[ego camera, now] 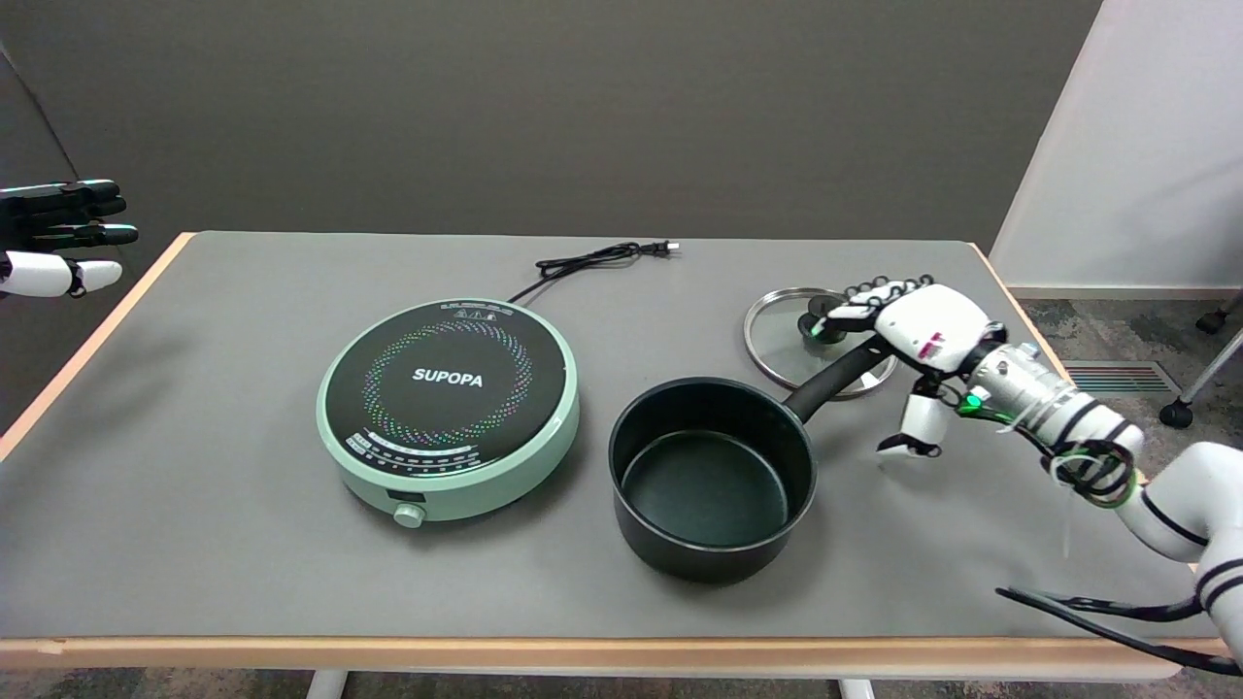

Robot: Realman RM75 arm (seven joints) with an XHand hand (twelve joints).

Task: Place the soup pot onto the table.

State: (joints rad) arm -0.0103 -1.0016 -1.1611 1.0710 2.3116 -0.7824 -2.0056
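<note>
Soup pot [712, 478] sits on the grey table [194, 466] just right of the green cooktop [449, 406], its black handle angled up-right under the right hand [918, 335], whose fingers are spread loose above the handle's end, holding nothing, thumb hanging beside it.

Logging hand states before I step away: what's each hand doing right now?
Right hand: over the end of the soup pot handle; it holds nothing.
Left hand: idle in the air, holds nothing.
</note>
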